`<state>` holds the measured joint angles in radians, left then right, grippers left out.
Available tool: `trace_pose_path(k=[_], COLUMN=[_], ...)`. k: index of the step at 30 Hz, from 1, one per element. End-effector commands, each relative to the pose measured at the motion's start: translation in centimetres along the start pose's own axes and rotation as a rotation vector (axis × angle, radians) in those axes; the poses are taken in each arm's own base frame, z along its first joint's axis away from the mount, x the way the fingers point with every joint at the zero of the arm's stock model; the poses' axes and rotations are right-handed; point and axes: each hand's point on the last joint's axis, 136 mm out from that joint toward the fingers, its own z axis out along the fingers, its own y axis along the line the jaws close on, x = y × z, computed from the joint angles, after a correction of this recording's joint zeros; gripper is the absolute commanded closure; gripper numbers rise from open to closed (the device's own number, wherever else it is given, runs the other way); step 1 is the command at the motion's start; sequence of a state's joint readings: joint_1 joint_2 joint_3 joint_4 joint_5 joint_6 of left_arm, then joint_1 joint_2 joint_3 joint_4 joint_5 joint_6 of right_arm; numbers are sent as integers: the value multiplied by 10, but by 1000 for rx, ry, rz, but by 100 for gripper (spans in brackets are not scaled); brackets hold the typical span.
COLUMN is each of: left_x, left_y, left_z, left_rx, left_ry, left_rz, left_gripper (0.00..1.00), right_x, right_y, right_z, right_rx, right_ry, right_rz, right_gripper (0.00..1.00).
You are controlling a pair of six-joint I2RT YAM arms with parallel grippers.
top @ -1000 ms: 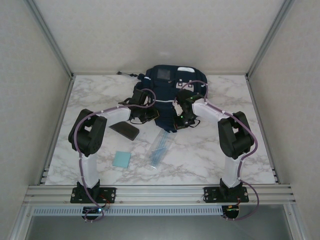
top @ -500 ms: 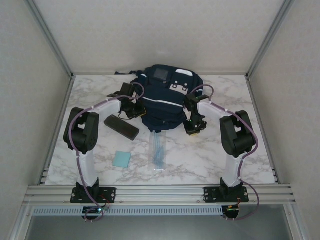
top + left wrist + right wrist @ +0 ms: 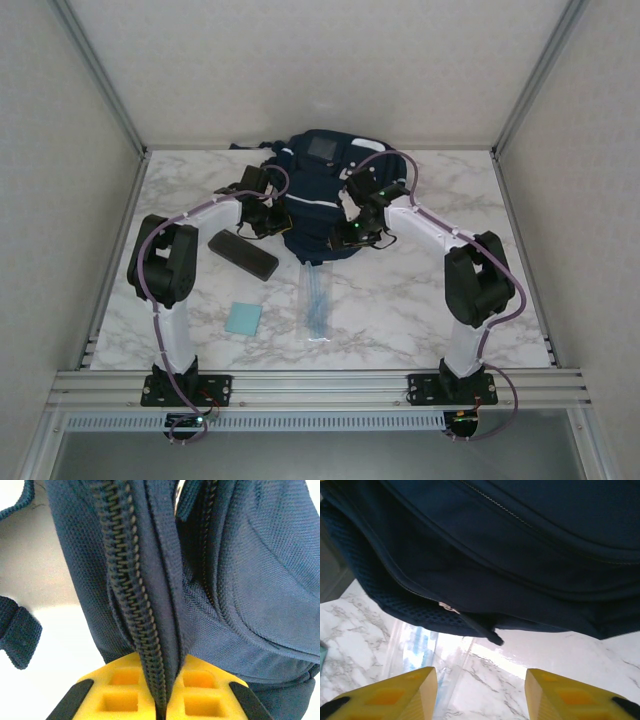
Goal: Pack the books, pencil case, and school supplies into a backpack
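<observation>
Backpack: the navy backpack (image 3: 325,195) lies at the far middle of the marble surface (image 3: 430,300), grey patch toward the back wall, its near edge between the two arms.
Left tool: the left tool (image 3: 161,700) is clamped tight on the backpack; in the left wrist view its yellow pads (image 3: 122,692) press from both sides on a zipper band (image 3: 132,595) that runs up between them. From above, this tool (image 3: 268,220) sits at the backpack's left side.
Right tool: the right tool (image 3: 480,695) stands with its jaws apart and nothing between them; bare marble shows in the gap. From above it (image 3: 352,232) is at the backpack's near right edge, over the fabric.
Zipper pull: a dark zipper pull (image 3: 479,629) hangs from the backpack's lower edge, just above the gap of the right tool.
Pencil case: the dark pencil case (image 3: 243,254) lies on the surface left of the backpack, close to the left arm, set at a slant.
Clear packet: the clear packet (image 3: 317,305) of bluish sticks lies on the surface just in front of the backpack, its far end under or touching the near edge; which, I cannot tell.
Light-blue pad: the light-blue pad (image 3: 243,318) lies flat, near the pencil case and left of the packet.
</observation>
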<state>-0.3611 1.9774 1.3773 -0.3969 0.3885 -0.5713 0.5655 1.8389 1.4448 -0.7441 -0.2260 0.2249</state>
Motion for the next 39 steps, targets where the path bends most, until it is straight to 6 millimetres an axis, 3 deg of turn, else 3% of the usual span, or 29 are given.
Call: trace_pose_path(k=[1, 10, 18, 27, 36, 39], left_x=[-40, -39, -42, -43, -43, -43], left_y=[-7, -7, -8, -9, -8, -8], left_z=[-15, -13, -11, -11, -12, -12], left_rx=[-1, 7, 10, 16, 14, 12], left_ry=[-143, -136, -138, -138, -143, -144], left_rz=[39, 31, 27, 22, 16, 17], left_gripper=[97, 97, 97, 97, 97, 97], right_x=[-11, -16, -5, 3, 10, 12], right_y=[4, 8, 17, 6, -8, -12], right_z=[9, 34, 35, 47, 57, 60], right_rx=[-38, -84, -100, -49, 38, 63], right_ry=[-20, -11, 12, 45, 72, 75], right_rz=[15, 12, -7, -11, -45, -52], right_gripper=[50, 50, 54, 76, 74, 90])
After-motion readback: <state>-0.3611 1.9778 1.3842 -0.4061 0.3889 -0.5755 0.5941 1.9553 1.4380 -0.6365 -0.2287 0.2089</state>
